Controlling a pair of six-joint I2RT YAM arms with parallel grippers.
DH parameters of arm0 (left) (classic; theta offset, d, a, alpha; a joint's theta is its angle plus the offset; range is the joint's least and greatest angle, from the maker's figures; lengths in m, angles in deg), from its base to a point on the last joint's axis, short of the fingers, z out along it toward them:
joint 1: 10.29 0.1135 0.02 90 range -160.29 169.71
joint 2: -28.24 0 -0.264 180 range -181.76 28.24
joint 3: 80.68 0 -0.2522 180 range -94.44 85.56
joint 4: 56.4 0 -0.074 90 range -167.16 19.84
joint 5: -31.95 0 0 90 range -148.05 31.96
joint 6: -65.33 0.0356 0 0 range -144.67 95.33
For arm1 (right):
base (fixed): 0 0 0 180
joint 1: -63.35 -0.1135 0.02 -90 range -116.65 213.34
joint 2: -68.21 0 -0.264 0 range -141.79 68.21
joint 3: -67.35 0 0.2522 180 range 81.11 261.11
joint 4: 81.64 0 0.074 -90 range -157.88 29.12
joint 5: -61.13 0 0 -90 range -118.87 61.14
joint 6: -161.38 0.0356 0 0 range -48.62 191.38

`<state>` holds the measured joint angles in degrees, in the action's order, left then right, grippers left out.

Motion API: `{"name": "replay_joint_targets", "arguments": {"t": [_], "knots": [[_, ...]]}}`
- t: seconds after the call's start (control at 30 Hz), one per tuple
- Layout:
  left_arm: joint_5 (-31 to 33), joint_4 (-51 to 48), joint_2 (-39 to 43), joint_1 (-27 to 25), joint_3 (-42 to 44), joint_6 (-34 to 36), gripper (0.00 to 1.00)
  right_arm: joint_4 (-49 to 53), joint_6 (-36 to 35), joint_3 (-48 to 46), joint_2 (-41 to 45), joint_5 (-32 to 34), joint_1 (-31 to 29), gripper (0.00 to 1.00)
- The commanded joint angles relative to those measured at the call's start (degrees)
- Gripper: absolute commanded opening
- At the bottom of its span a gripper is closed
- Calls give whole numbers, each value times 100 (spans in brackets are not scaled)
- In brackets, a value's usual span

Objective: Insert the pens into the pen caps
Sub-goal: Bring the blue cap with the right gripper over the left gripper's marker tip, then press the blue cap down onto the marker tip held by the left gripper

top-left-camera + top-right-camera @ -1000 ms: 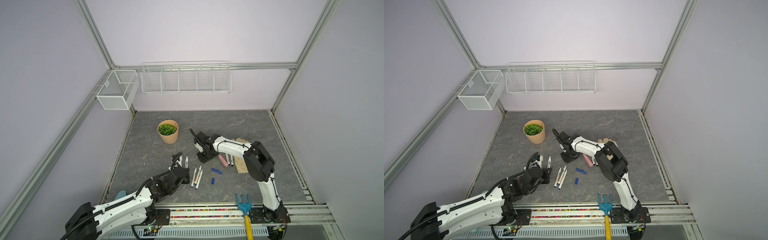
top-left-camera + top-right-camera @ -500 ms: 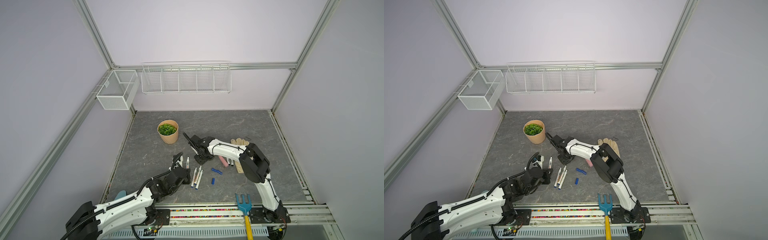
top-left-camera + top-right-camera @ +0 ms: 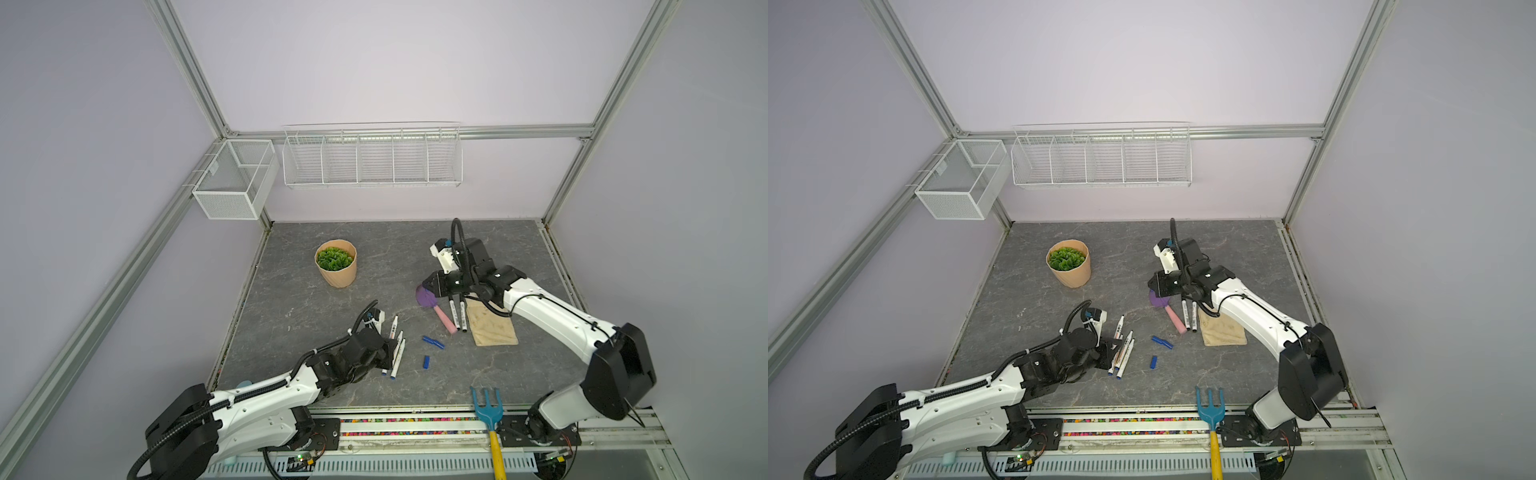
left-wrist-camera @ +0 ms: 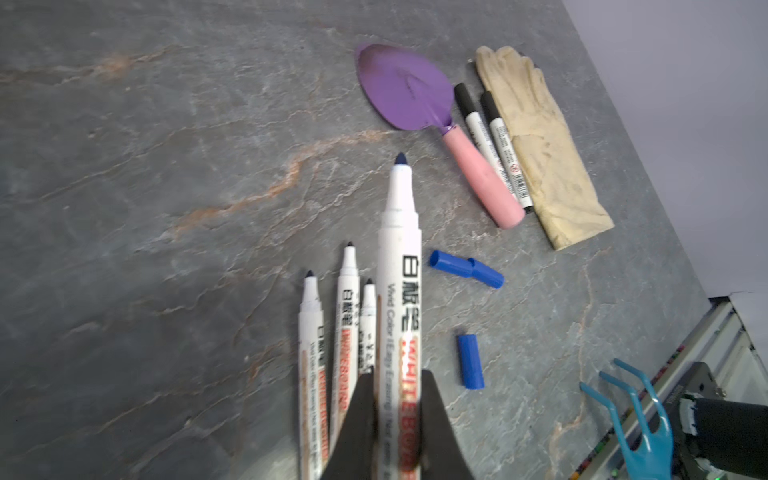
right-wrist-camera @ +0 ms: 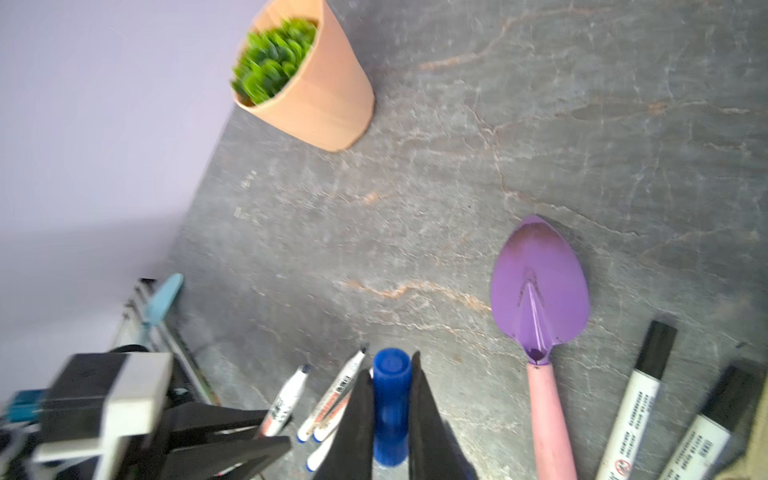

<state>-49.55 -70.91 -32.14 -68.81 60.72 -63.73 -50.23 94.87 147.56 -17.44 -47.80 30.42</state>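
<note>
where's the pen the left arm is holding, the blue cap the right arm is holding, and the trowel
pen point(image 4: 399, 266): left wrist view, on the white barrel
blue cap point(image 5: 390, 399): right wrist view, on its side wall
trowel point(image 4: 405, 89): left wrist view, on the purple blade

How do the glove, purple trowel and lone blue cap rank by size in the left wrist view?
1. The glove and purple trowel: similar length, too close to rank.
2. The lone blue cap: smallest, though nearer the camera.

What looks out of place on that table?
Two blue caps seem stuck together end to end rather than on pens, and a blue garden rake lies across the front rail.
</note>
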Motion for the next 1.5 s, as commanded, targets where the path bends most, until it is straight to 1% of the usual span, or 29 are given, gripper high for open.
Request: {"name": "replay_joint_targets", "arguments": {"t": [0.0,0.13,0.27,0.47,0.87,1.47], "knots": [[-258,592,-210,-43,-324,222,0,-975,715,-490,34,-1197,-7,9],[-300,782,-436,-54,-503,296,0,-1061,662,-572,109,-1400,-58,10],[-335,807,-585,-54,-652,368,0,-937,531,-586,85,-1297,-86,10],[-392,840,-727,-63,-744,374,0,-978,547,-554,-83,-1323,-135,10],[-325,843,-626,-80,-703,360,0,-782,368,-546,-231,-1121,-231,11],[-235,863,-520,-80,-593,312,0,-432,72,-564,-63,-822,-323,11]]}}
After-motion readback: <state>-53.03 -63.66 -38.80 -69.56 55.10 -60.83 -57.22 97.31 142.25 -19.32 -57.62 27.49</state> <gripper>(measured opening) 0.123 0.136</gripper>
